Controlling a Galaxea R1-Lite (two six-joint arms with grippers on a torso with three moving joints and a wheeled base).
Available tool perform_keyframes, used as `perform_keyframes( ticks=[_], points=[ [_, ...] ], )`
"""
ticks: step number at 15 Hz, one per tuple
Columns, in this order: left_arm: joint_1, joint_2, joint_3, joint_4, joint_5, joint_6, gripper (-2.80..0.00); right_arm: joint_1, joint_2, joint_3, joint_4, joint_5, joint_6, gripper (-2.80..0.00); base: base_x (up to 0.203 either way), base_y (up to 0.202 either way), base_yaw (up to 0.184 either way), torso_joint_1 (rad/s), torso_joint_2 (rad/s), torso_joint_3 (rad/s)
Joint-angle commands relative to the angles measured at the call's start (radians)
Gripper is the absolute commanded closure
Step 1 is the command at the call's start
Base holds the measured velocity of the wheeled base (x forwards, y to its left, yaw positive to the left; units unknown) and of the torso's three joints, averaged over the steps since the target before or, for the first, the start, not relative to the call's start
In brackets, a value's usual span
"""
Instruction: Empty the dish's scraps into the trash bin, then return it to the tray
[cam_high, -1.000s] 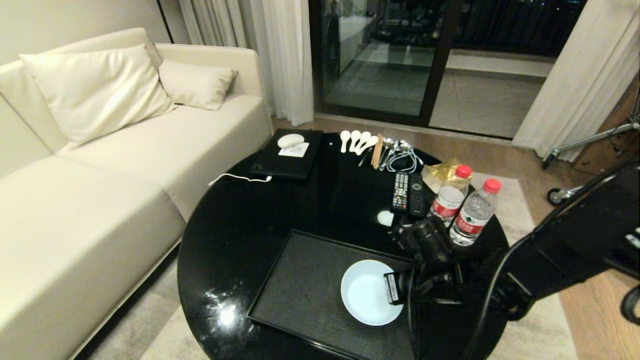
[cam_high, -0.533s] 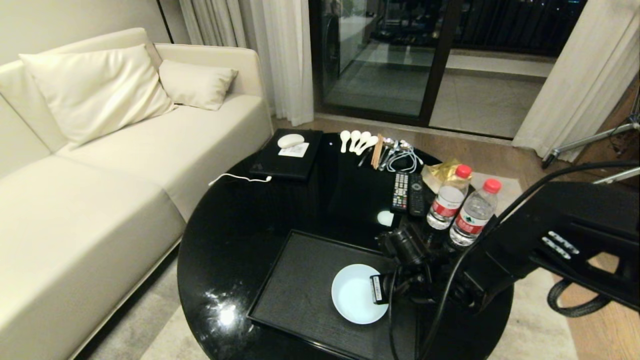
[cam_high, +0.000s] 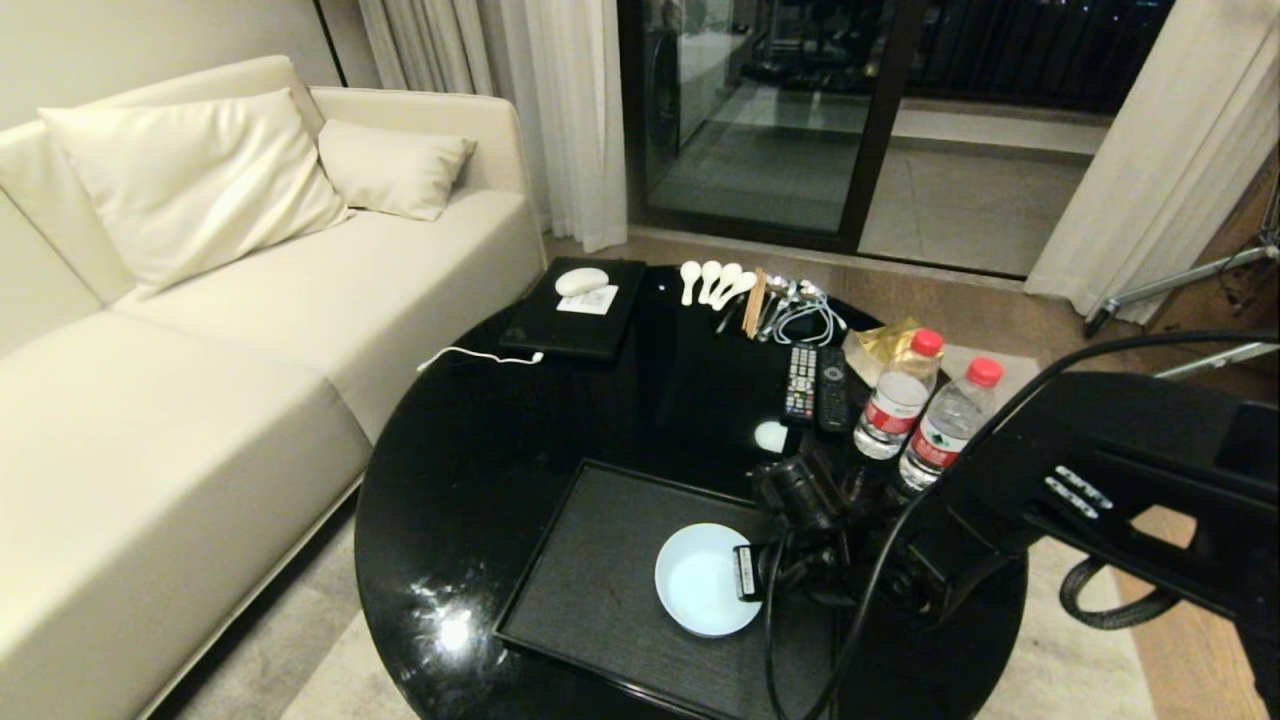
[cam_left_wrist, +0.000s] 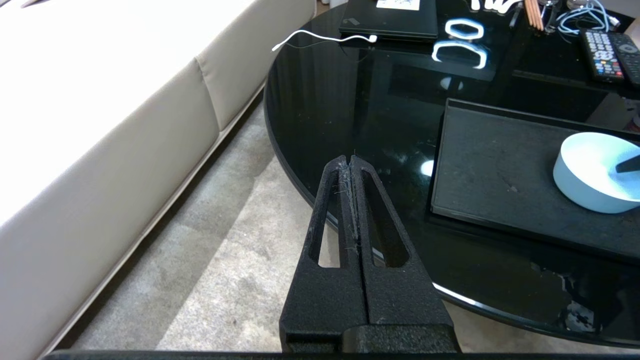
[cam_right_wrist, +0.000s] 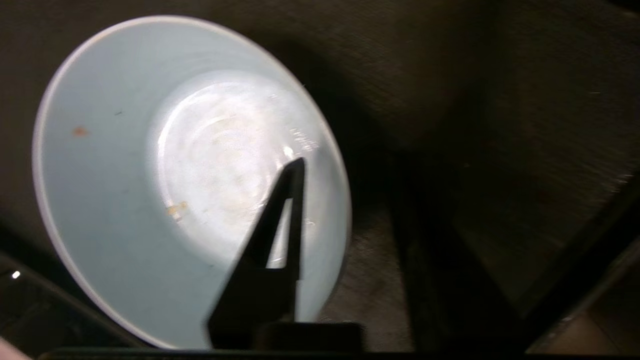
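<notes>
White dish (cam_high: 700, 582) on black tray (cam_high: 600, 590)

White dish (cam_high: 698, 580) on matte dark grey textured tray (cam_high: 600, 570); glossy black table (cam_high: 480, 450); red-capped bottles (cam_high: 900, 395); cream sofa (cam_high: 200, 330).

Table (cam_high: 480, 450): tray (cam_high: 600, 580) at near edge, bowl (cam_high: 700, 580) on its right part. Behind tray: remotes (cam_high: 815, 385), bottles (cam_high: 925, 410) to their right. Far edge: laptop (cam_high: 575, 320) left, spoons (cam_high: 712, 280) right of it. Sofa (cam_high: 200, 380) left of table.
</notes>
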Motion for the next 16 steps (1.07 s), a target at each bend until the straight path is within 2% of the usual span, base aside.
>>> perform_keyframes(
  ticks=[1,8,10,12,14,15,16],
  points=[
    [0.0,0.0,0.0,0.0,0.0,-0.001,0.0,-0.001,-0.004,0.0,-0.003,-0.02,0.003,-2.8,0.0,0.0,0.0,0.0,0.0,0.0],
    [0.0,0.0,0.0,0.0,0.0,-0.001,0.0,0.0,-0.18,0.01,-0.017,-0.032,-0.012,-2.8,0.0,0.0,0.0,0.0,0.0,0.0],
    [0.0,0.0,0.0,0.0,0.0,-0.001,0.0,0.0,-0.286,0.059,-0.015,-0.046,-0.059,-2.8,0.0,0.0,0.0,0.0,0.0,0.0],
    [0.0,0.0,0.0,0.0,0.0,-0.001,0.0,0.0,-0.393,0.122,-0.02,-0.083,-0.1,-2.8,0.0,0.0,0.0,0.0,0.0,0.0],
    [0.0,0.0,0.0,0.0,0.0,-0.001,0.0,-0.002,-0.464,0.187,-0.026,-0.161,-0.115,-2.8,0.0,0.0,0.0,0.0,0.0,0.0],
    [0.0,0.0,0.0,0.0,0.0,-0.001,0.0,-0.002,-0.491,0.215,-0.043,-0.193,-0.117,0.0,0.0,0.0,0.0,0.0,0.0,0.0],
    [0.0,0.0,0.0,0.0,0.0,-0.001,0.0,-0.002,-0.516,0.243,-0.068,-0.208,-0.118,0.0,0.0,0.0,0.0,0.0,0.0,0.0]
  ],
)
